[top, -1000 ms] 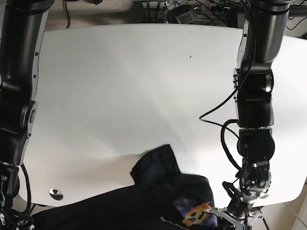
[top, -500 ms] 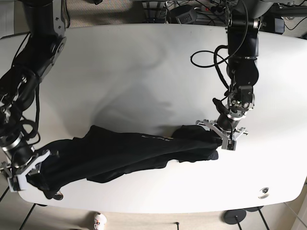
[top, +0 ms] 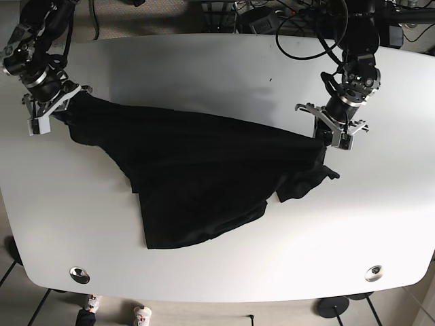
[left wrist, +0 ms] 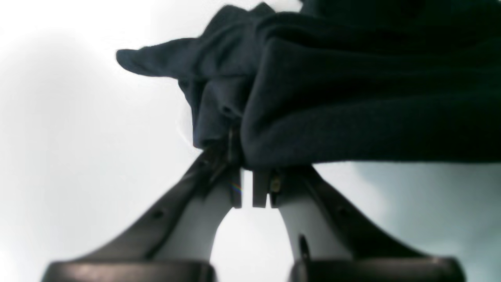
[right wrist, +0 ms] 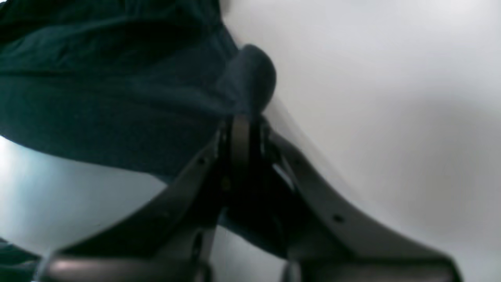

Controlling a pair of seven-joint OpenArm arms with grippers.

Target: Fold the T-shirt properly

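Observation:
A black T-shirt hangs stretched between my two grippers above the white table, its lower part sagging toward the table's front. My left gripper is shut on the shirt's right end. In the left wrist view the left gripper pinches bunched dark cloth. My right gripper is shut on the shirt's left end. In the right wrist view the right gripper pinches a fold of the cloth.
The table has round metal fittings near its front left and front right corners. Cables and equipment lie behind the far edge. The floor shows below the front edge.
Both arms have moved away from the table's front toward the back and come down, drawing the shirt from a bunched strip into a stretched sheet.

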